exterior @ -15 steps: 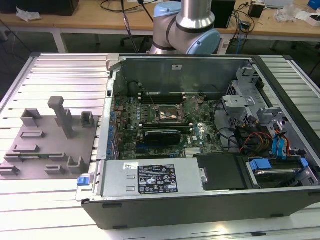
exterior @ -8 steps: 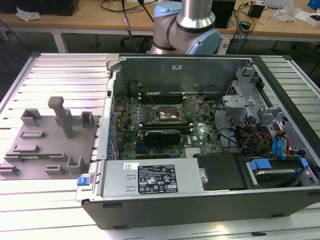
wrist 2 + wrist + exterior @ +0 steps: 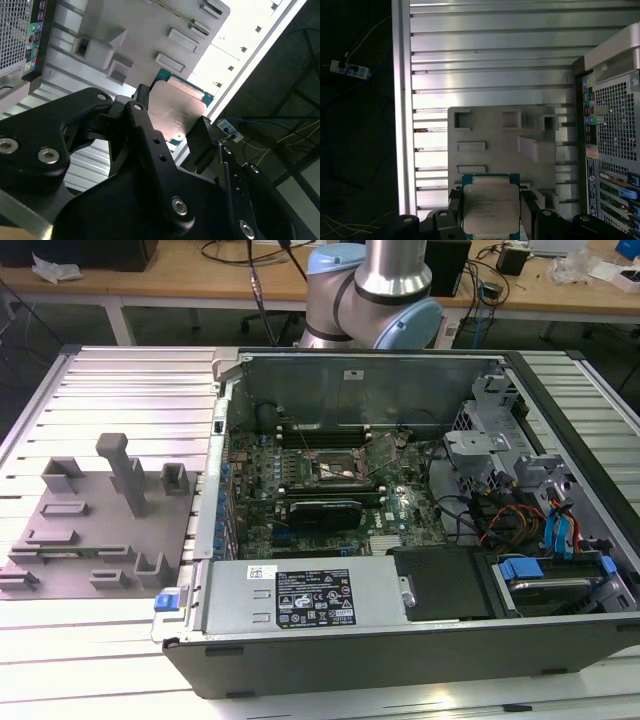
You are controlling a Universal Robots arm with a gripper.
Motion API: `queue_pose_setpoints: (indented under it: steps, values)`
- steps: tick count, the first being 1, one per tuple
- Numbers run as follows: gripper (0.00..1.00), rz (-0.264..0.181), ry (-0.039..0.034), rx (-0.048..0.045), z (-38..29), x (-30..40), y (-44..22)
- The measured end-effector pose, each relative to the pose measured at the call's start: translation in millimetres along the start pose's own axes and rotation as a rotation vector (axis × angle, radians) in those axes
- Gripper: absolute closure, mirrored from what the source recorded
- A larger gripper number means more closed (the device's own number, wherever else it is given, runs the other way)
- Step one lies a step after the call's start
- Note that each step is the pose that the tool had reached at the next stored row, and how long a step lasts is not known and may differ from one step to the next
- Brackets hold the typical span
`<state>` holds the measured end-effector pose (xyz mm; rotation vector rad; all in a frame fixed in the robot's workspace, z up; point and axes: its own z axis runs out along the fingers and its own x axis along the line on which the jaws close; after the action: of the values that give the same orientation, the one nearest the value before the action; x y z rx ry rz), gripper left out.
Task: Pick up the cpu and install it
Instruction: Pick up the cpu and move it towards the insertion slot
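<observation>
Pickup looks done: we see the cpu [image 3: 491,212] pinched in the gripper [image 3: 491,201], held clear over the grey fixture plate [image 3: 495,135]. Installing is left; the socket [image 3: 338,472] inside the computer case [image 3: 400,385] stands open and, we judge, empty.

Robot arm [image 3: 395,270]: silver-grey metal tube, rounded pale-blue plastic joint caps [image 3: 412,325]. Matte-black metal gripper [image 3: 170,117]: angular linked fingers [image 3: 145,135], round silver screw heads [image 3: 48,155].
</observation>
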<state>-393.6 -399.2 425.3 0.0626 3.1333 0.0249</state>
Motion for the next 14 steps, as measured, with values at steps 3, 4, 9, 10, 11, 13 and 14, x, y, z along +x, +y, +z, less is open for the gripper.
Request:
queue_pose_setpoints:
  steps: [3, 4, 9, 10, 11, 13, 14]
  values:
    - [0.45, 0.0, -0.0001, 0.0, 0.1, -2.9, 0.2]
    - [0.45, 0.0, -0.0001, 0.0, 0.1, -3.4, 0.2]
    - [0.45, 0.0, 0.0, 0.0, 0.1, -10.5, 0.5]
    - [0.45, 0.0, 0.0, 0.0001, 0.1, -13.0, 0.5]
    - [0.45, 0.0, 0.0, 0.0, 0.1, -15.5, 0.7]
    - [0.45, 0.0, 0.0, 0.0, 0.2, -18.6, 0.8]
    - [0.45, 0.0, -0.0001, -0.0001, 0.2, -20.2, 0.8]
